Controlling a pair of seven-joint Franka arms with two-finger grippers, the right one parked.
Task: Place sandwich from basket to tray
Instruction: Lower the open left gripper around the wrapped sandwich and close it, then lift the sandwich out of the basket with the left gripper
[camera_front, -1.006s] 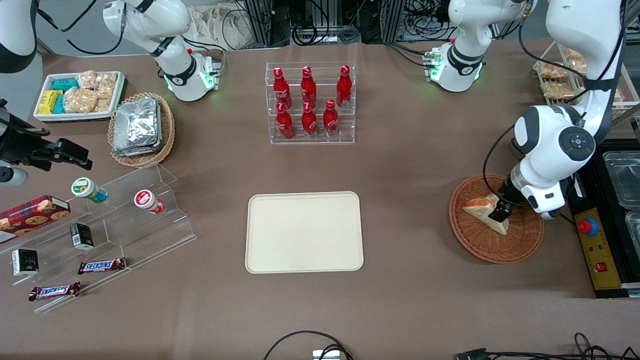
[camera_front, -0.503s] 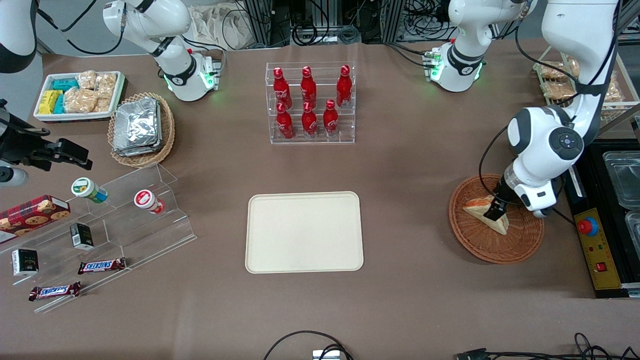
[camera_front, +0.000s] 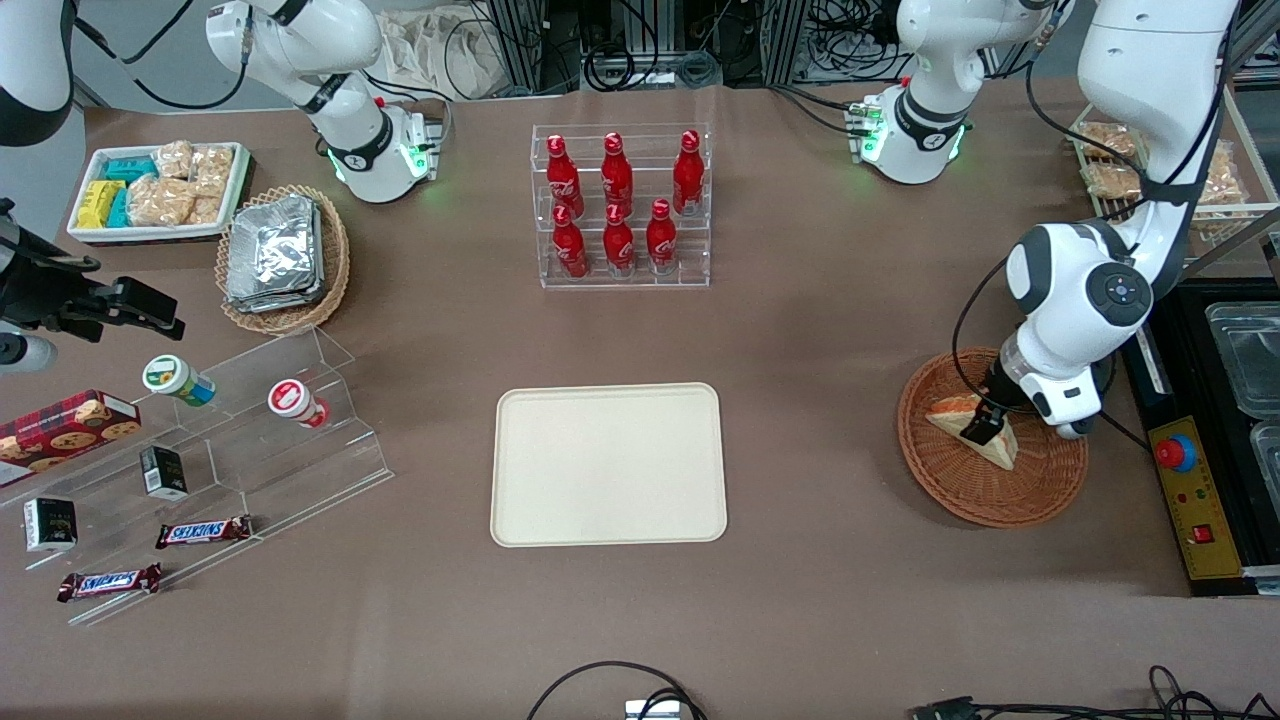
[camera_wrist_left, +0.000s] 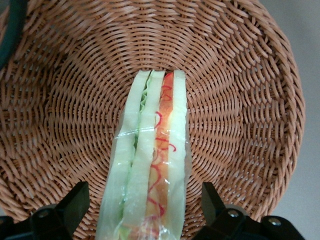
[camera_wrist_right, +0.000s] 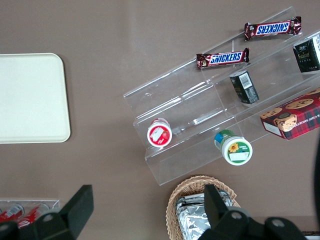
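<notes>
The task is at its start. The sandwich (camera_front: 968, 424) lies wrapped in clear film in the basket (camera_front: 940, 490), and the tray (camera_front: 607, 464) holds nothing. The gripper (camera_front: 982, 428) sits low over the sandwich with its fingers (camera_wrist_left: 75, 202) spread, one on each side of the wedge and not touching it, as the wrist view shows. What is left, by my reading, is closing on the bread, lifting it clear of the rim, carrying it to the tray and letting go.

The sandwich (camera_wrist_left: 150, 170) stands on its long edge in the basket (camera_wrist_left: 240, 75), with woven floor showing on both sides of it, so the fingers have room to close. The basket's low rim is the one edge to clear. Between basket and tray the brown table (camera_front: 810, 440) is bare. The rack of red bottles (camera_front: 620, 205) stands farther from the front camera than the tray, well apart from that path. The tray's raised rim is low and its flat middle gives a wide landing place.
</notes>
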